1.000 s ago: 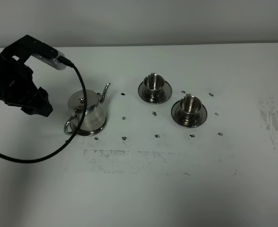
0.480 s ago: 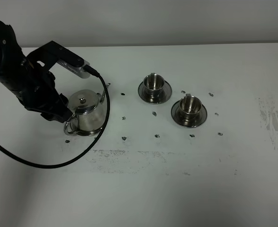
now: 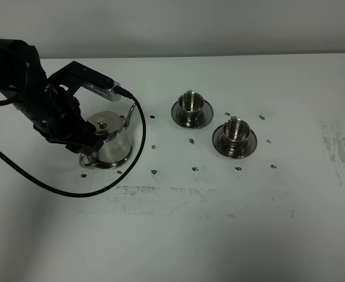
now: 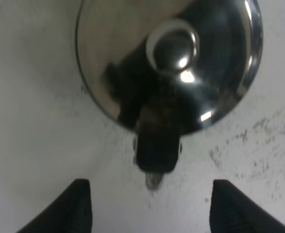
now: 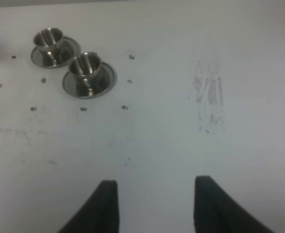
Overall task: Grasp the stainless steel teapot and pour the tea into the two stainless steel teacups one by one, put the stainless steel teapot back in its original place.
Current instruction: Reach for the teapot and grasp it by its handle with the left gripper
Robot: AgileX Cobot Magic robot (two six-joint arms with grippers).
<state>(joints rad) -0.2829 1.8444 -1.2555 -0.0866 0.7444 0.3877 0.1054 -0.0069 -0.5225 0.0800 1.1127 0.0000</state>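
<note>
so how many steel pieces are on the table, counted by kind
teapot: 1
teacups: 2
saucers: 2, one under each cup
total: 5

The high view is evenly and diffusely lit, rather dim and greyish. The table (image 3: 219, 235) reads flat white, and shadows round the cups (image 3: 235, 130) are faint and soft-edged. The teapot (image 3: 114, 145) carries small bright highlights. The left wrist view is badly out of focus: the lid (image 4: 215, 73) is smeared, with hard glints on its knob (image 4: 174, 46), and the fingertips (image 4: 76, 208) are black blurs. The right wrist view is soft and slightly hazy.
</note>
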